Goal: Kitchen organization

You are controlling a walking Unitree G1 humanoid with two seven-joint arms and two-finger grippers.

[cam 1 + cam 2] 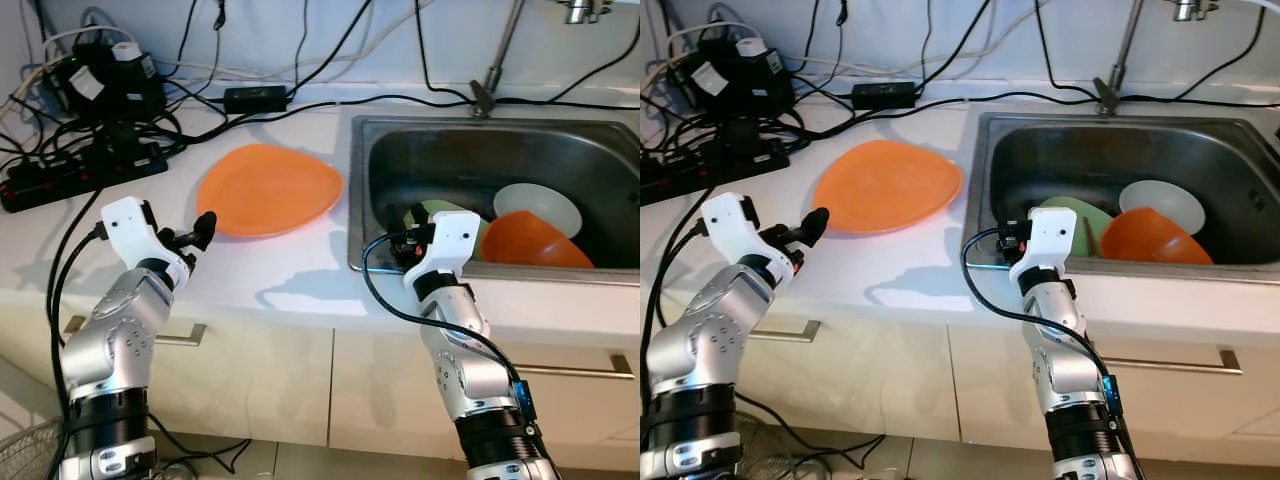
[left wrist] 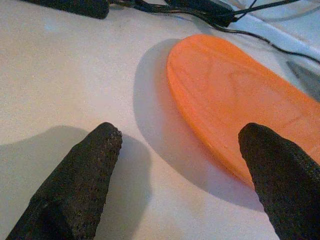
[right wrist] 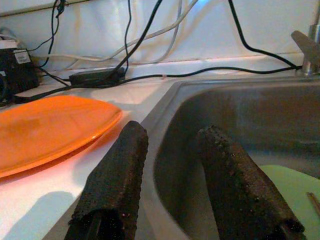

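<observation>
On counter, orange plate lies just far-right of L gripper, fingers apart; R gripper, fingers apart, at sink near-left rim.

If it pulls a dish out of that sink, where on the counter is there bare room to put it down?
Bare white counter runs along the front edge, to the front-left of the orange plate, where the open left gripper hovers. The back left corner is crowded with power strips and cables. The sink already holds an orange bowl, a white bowl and a green plate.
</observation>
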